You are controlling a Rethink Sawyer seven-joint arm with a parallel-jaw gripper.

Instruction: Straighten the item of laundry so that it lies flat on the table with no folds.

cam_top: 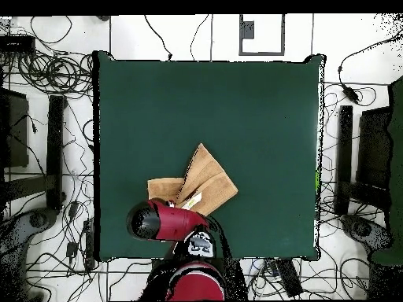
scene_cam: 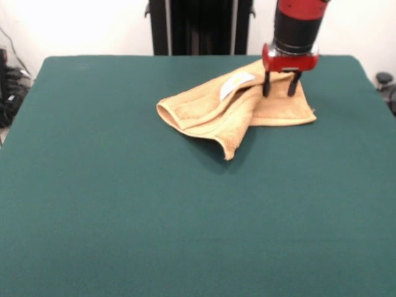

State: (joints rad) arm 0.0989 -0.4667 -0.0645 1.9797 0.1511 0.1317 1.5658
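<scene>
The orange-tan towel (scene_cam: 238,106) lies crumpled and folded over itself at the far right of the green table (scene_cam: 154,216). A fold runs forward to a point, and the white label (scene_cam: 236,85) faces up on top. My gripper (scene_cam: 280,93) stands upright over the towel's right part. Its two black fingers (scene_cam: 266,85) are spread apart with their tips down on the cloth. In the overhead view the towel (cam_top: 206,181) lies near the table's bottom edge (cam_top: 260,236), and the arm (cam_top: 161,220) covers its lower left part and hides the gripper.
The robot's pedestal (scene_cam: 199,26) stands behind the table's far edge. Cables and stands (cam_top: 47,157) lie on the floor around the table.
</scene>
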